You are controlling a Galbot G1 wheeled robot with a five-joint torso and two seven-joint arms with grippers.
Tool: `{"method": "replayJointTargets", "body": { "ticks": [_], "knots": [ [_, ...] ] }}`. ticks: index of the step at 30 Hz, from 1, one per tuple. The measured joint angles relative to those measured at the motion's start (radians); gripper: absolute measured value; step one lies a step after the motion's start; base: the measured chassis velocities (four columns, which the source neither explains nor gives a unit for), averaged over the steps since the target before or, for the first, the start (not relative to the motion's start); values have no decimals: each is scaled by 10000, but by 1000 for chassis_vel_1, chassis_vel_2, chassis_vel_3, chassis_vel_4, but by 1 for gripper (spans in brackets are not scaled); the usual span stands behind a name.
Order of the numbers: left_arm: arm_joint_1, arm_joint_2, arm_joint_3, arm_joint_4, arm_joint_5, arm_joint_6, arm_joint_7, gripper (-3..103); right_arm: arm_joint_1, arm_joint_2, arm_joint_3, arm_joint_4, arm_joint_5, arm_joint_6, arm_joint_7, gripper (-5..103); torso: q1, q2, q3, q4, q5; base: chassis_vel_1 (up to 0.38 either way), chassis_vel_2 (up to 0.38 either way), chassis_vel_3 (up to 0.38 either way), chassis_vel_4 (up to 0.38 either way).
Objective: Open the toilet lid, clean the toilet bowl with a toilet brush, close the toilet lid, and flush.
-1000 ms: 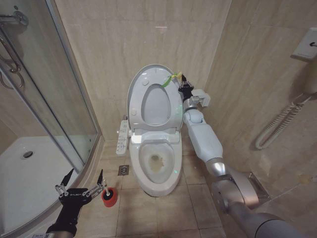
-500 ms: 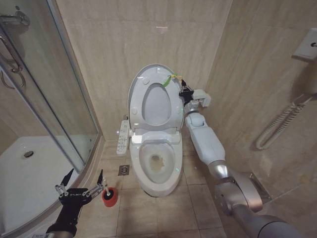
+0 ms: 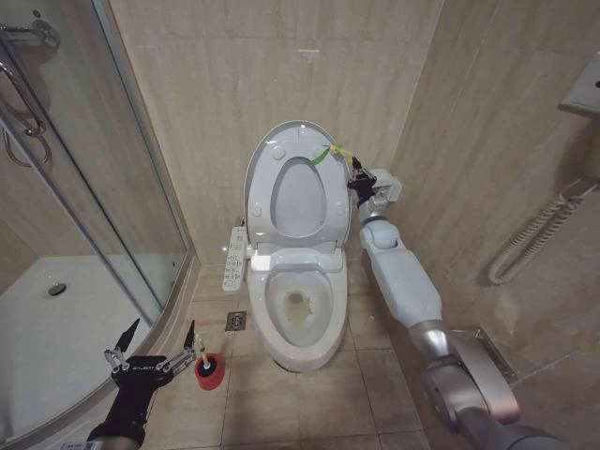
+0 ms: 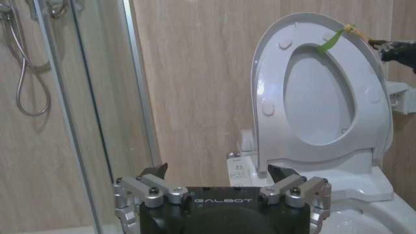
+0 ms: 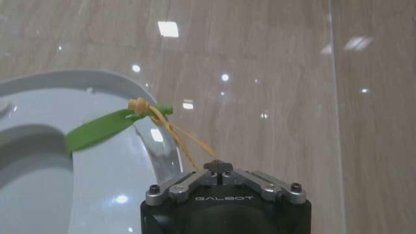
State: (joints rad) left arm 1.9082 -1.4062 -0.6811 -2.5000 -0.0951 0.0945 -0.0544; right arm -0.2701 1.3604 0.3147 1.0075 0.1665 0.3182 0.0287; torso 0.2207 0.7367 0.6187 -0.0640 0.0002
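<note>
Lid (image 3: pixel 292 187) stood upright, upper centre, seat raised with it, bowl (image 3: pixel 298 314) exposed below. Right gripper (image 3: pixel 357 178) beside lid's right edge, jaws pinched on tan cord (image 5: pixel 185 144) tied to lid. Judgement: release only once lid leans stably on wall. Left gripper (image 3: pixel 157 349) lower left, jaws spread wide, empty, beside brush (image 3: pixel 206 368).
</note>
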Motion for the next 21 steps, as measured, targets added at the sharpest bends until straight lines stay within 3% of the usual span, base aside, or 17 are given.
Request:
{"method": "replayJointTargets", "body": {
  "ticks": [13,19,20,21],
  "knots": [
    [0,0,0,-1,0,0,0,100,-588,-120,136,378,68,-105,50,0,0,0,-1,3,-2,0,0,0,0],
    [-1,0,0,-1,0,0,-1,100,-1580,-470,3,1786,1086,-683,-196,0,0,0,-1,-2,-3,0,0,0,0],
    [0,1,0,0,0,0,0,100,-1821,-587,-36,2139,1308,-841,-265,19,-1,0,-1,-4,0,0,0,0,0],
    [0,1,0,0,0,0,0,100,-1821,-587,-36,2139,1308,-841,-265,19,-1,0,-1,-4,0,0,0,0,0]
  ]
}}
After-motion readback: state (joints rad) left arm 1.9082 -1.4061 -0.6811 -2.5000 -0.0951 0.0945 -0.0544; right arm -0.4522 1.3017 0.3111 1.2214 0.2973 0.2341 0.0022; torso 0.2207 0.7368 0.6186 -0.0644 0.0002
